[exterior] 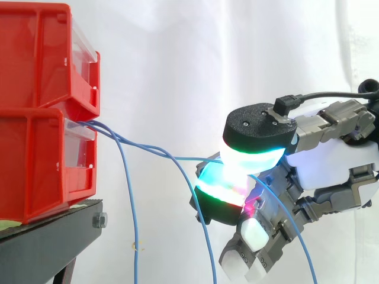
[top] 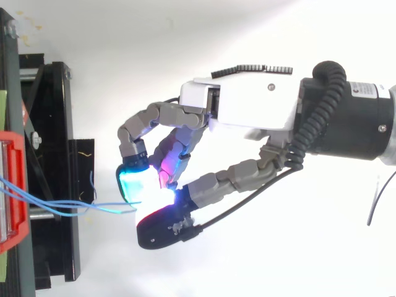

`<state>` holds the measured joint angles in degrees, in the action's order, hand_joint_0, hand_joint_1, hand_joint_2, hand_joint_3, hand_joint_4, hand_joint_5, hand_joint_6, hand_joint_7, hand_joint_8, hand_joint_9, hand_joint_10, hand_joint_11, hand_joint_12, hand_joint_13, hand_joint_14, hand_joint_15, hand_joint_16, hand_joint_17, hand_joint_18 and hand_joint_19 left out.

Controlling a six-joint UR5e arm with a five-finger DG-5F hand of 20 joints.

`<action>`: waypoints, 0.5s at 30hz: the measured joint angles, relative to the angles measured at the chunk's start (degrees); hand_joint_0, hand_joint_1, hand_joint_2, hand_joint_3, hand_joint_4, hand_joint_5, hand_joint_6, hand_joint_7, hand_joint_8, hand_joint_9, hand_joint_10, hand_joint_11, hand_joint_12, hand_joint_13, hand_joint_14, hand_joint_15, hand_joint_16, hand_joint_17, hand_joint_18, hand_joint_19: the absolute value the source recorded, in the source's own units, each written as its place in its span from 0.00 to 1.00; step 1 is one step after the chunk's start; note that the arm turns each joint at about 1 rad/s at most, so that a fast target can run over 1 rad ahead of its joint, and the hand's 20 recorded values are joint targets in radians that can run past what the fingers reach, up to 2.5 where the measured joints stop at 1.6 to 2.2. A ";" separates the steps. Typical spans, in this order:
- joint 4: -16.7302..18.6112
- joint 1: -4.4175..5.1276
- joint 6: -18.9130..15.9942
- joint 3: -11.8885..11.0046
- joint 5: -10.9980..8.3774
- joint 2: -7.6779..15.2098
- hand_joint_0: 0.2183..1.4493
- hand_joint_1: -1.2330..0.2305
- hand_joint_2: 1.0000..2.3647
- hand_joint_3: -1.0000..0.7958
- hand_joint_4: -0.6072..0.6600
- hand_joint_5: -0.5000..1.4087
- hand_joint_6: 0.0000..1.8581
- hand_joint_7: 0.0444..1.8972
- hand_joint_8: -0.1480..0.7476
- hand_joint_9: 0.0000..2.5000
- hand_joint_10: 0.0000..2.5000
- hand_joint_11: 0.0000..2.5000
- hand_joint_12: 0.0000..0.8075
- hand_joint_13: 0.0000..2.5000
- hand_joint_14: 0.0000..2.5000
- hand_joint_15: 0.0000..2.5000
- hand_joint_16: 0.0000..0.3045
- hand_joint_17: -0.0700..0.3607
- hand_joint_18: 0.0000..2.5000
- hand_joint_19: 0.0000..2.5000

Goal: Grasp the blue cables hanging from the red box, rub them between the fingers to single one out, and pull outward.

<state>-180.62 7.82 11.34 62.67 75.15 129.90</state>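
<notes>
White curtain backs stacked red bins (exterior: 41, 112) on a black stand (exterior: 53, 236). Thin blue cables (exterior: 142, 146) leave the lower bin and one runs almost level to the hand (top: 247, 105), whose glowing pads (exterior: 254, 151) pinch it. The grasp looks done. Only one strand is held there, so pulling seems left. One strand hangs loose near the stand.

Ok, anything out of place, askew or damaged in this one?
Nothing stands out. The thin blue cables leave the lower red plastic bin on the black stand; the hand pinches one between its pads, and others hang loose.
</notes>
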 measured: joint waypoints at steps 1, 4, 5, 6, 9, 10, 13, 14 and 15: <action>0.00 0.00 0.00 0.00 0.00 0.00 0.31 0.31 0.00 0.51 0.43 0.26 0.42 0.64 0.49 0.43 0.00 0.05 0.54 0.29 0.00 0.09 0.17 0.44 0.27 0.09; 0.00 0.00 0.00 0.00 0.00 0.00 0.31 0.31 0.00 0.51 0.44 0.26 0.42 0.64 0.49 0.44 0.00 0.05 0.54 0.29 0.00 0.10 0.17 0.44 0.27 0.09; 0.00 0.00 0.00 0.00 0.00 0.00 0.31 0.31 0.00 0.51 0.43 0.26 0.42 0.64 0.49 0.44 0.00 0.05 0.54 0.29 0.00 0.10 0.17 0.44 0.28 0.09; 0.00 0.00 0.00 0.00 0.00 0.00 0.31 0.31 0.00 0.51 0.44 0.26 0.42 0.64 0.49 0.44 0.00 0.05 0.54 0.29 0.00 0.09 0.17 0.44 0.28 0.09; 0.00 0.00 0.00 0.00 0.00 0.00 0.31 0.31 0.00 0.51 0.44 0.26 0.42 0.64 0.48 0.44 0.00 0.05 0.54 0.29 0.00 0.10 0.18 0.44 0.28 0.10; 0.00 0.00 0.00 0.00 0.00 0.00 0.31 0.31 0.00 0.51 0.44 0.26 0.42 0.64 0.48 0.44 0.00 0.05 0.54 0.29 0.00 0.10 0.18 0.44 0.28 0.09; 0.00 0.00 0.00 0.00 0.00 0.00 0.31 0.31 0.01 0.51 0.44 0.26 0.42 0.64 0.48 0.44 0.00 0.05 0.54 0.29 0.00 0.10 0.18 0.44 0.28 0.09; 0.00 0.00 0.00 0.00 0.00 0.00 0.31 0.31 0.00 0.51 0.43 0.26 0.42 0.64 0.48 0.44 0.00 0.05 0.54 0.29 0.00 0.10 0.18 0.44 0.28 0.09; 0.00 0.00 0.00 0.00 0.00 0.00 0.31 0.31 0.00 0.51 0.43 0.26 0.42 0.64 0.48 0.44 0.00 0.05 0.54 0.29 0.00 0.10 0.18 0.44 0.28 0.09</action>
<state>-180.62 7.82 11.34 62.67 75.15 129.90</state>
